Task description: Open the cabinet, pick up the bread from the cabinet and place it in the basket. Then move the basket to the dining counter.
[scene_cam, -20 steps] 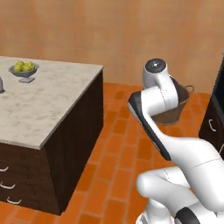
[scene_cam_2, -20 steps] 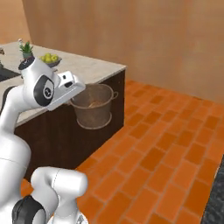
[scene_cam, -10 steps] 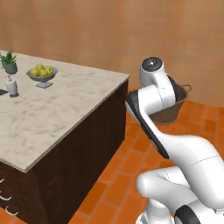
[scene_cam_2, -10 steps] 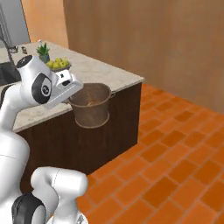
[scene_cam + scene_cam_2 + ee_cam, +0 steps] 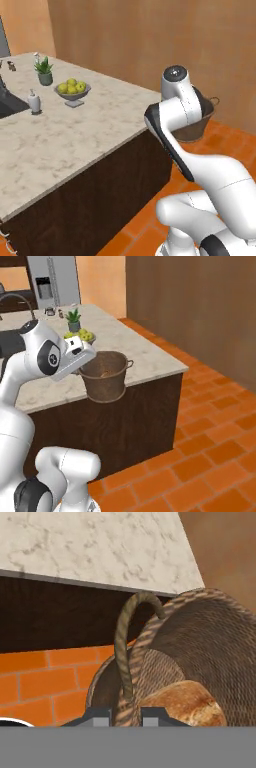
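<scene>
My gripper is shut on the rim of the brown woven basket, just beside its thin handle loop. A golden-brown loaf of bread lies inside the basket. I hold the basket in the air beside the corner of the dining counter, above the brick floor. In the left base view the basket is partly hidden behind my arm, just off the edge of the counter's pale marbled top.
On the counter stand a bowl of green fruit, a small potted plant and a soap bottle. A black sink is inset at the left. A steel fridge stands far behind. Orange brick floor lies to the right.
The base has driven closer to the island and turned, so the counter looms larger in both views. The basket stays held in the gripper, now beside the counter's corner.
</scene>
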